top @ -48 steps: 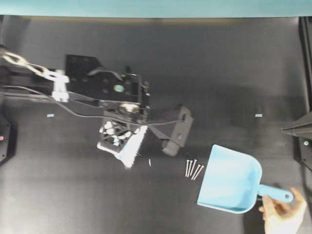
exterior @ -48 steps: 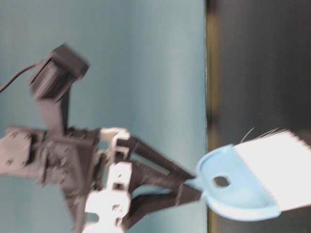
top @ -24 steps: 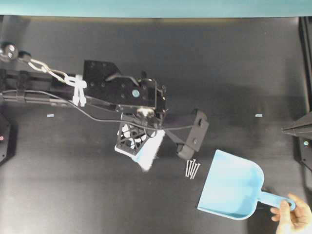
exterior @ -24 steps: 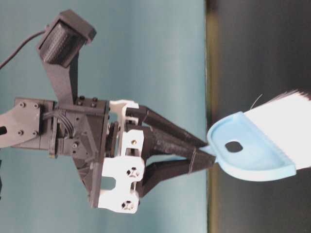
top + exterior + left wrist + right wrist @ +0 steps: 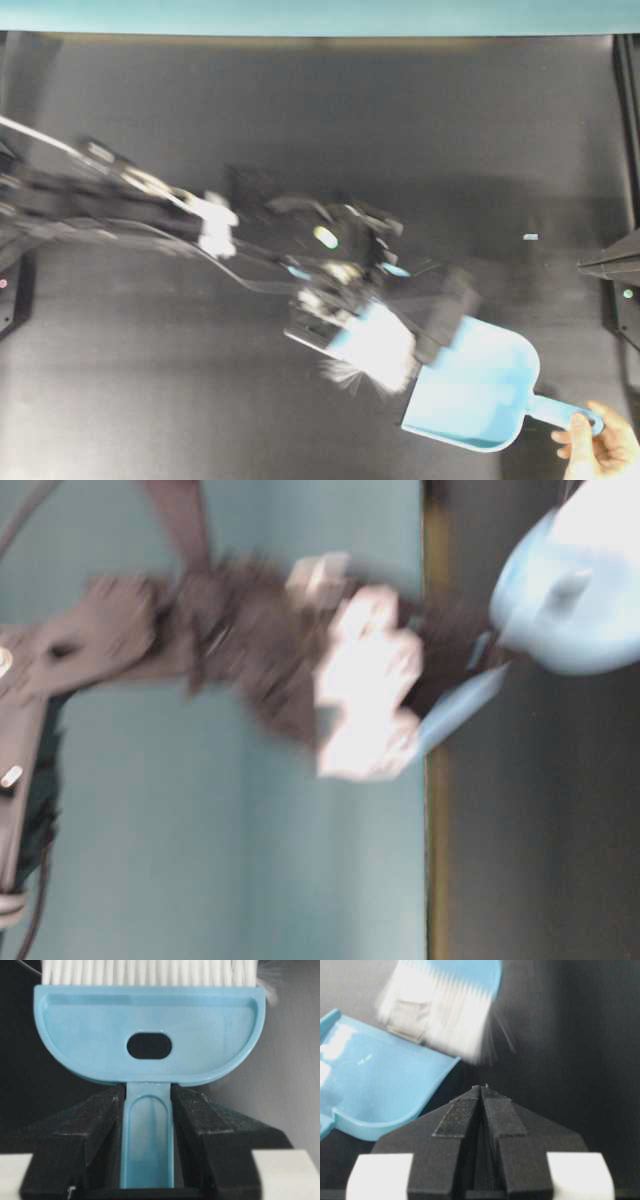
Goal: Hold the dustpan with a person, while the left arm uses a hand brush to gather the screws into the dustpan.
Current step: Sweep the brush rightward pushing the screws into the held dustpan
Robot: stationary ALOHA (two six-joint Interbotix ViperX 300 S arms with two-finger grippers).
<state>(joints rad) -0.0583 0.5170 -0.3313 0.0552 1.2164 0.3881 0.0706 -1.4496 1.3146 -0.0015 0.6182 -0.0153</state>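
The light blue dustpan [image 5: 480, 385] lies at the lower right, mouth facing left. A person's bare hand [image 5: 600, 450] holds its handle end. My left gripper [image 5: 340, 300], motion-blurred, is shut on the hand brush's slim handle [image 5: 148, 1135], which sits between both black fingers. The pale bristles [image 5: 375, 345] are at the pan's mouth. The brush head [image 5: 150, 1035] fills the left wrist view. No screws show; the blurred brush covers their spot. My right gripper [image 5: 482, 1089] is shut and empty at the right edge [image 5: 610, 265], with the dustpan [image 5: 375, 1095] and brush [image 5: 450, 1010] ahead of it.
The table is a black mat [image 5: 400, 130] with a teal wall [image 5: 320, 15] along the far edge. A small pale marker [image 5: 530, 237] lies on the mat at the right. The table-level view is blurred, showing the arm [image 5: 250, 650] and brush head [image 5: 580, 590].
My left arm has swept right and down with the brush, from mid-table to the dustpan's mouth. The screws seen before the pan's mouth no longer show. The dustpan and hand have barely moved.
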